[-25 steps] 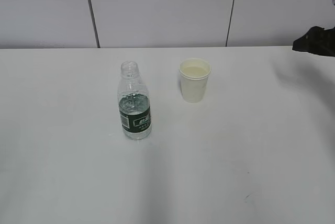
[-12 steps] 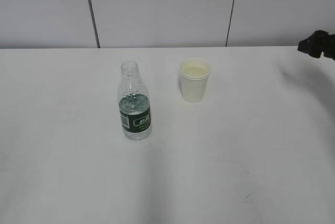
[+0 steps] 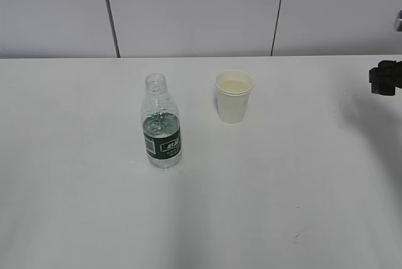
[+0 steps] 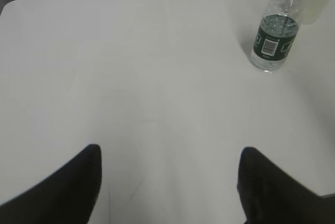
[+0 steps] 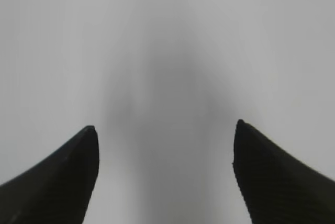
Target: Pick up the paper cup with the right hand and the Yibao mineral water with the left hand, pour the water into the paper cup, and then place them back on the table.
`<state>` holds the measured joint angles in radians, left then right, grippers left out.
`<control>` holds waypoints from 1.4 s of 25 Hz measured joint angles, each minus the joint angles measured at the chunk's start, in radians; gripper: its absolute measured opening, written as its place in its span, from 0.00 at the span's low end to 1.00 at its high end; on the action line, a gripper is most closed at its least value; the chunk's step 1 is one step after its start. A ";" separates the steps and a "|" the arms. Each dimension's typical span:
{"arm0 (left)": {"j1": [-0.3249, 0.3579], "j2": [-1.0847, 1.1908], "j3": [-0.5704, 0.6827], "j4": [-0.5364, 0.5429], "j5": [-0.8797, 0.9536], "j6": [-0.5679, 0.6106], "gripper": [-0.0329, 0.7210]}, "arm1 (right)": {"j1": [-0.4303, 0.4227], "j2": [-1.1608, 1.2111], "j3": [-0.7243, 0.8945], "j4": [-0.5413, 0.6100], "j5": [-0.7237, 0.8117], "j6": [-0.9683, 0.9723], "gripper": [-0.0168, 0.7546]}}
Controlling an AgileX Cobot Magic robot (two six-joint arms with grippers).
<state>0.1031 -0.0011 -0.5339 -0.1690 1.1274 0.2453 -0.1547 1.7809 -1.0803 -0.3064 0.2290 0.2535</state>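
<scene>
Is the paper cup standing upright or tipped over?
Upright. The paper cup stands on its base on the table, its rolled rim facing up and its cream inside showing, apart from the bottle and untouched by any pincer.

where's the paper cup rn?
Exterior view: the paper cup stands upright on the table, slightly right of centre, behind and right of the water bottle.

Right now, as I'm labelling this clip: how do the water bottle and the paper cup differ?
The Yibao mineral water is clear plastic with a dark green label; the paper cup is plain opaque white. The bottle stands taller, roughly twice the cup's height. The bottle narrows to a small neck, while the cup widens to a broad rolled rim. The bottle is nearer the camera and to the left, the cup farther back. Both stand upright, uncovered and apart on the table, with no gripper touching them.
</scene>
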 joint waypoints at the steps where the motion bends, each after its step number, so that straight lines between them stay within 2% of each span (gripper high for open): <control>1: 0.000 0.000 0.000 0.000 0.000 0.000 0.71 | 0.013 -0.028 0.000 0.047 0.065 -0.054 0.79; 5: 0.000 0.000 0.000 0.000 0.000 0.000 0.71 | 0.053 -0.151 0.002 0.150 0.282 -0.202 0.79; 19: 0.000 0.000 0.000 -0.001 0.000 0.000 0.71 | 0.075 -0.637 0.012 0.157 0.817 -0.237 0.79; 23: 0.000 0.000 0.000 -0.001 0.000 0.000 0.71 | 0.075 -0.787 0.066 0.158 0.873 -0.239 0.79; 35: 0.000 0.000 0.000 -0.001 0.000 0.000 0.71 | 0.075 -1.261 0.315 0.159 0.911 -0.239 0.79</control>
<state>0.1031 -0.0011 -0.5339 -0.1697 1.1274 0.2453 -0.0793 0.5201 -0.7654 -0.1472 1.1399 0.0148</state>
